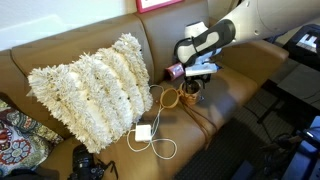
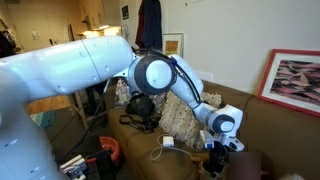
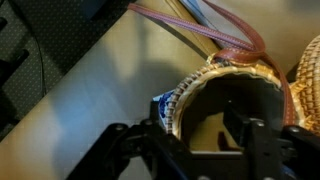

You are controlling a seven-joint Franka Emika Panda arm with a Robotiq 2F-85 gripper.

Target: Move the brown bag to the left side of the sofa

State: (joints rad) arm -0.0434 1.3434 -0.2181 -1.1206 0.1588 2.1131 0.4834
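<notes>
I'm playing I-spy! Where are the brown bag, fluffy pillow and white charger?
brown bag (image 3: 205, 74): in the wrist view, woven rim.
fluffy pillow (image 1: 90, 85): in an exterior view, shaggy middle.
white charger (image 1: 143, 132): in an exterior view, square body.

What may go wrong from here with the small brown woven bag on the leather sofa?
1. The tool stands open low over the small tan-brown woven bag; a finger might pinch only the rim, so the bag could tilt or slip.
2. The white cable loops on the caramel leather sofa beside the bag; it might snag and drag the white charger block.
3. The big cream shaggy pillow stands close; a low carry might bump it.
</notes>
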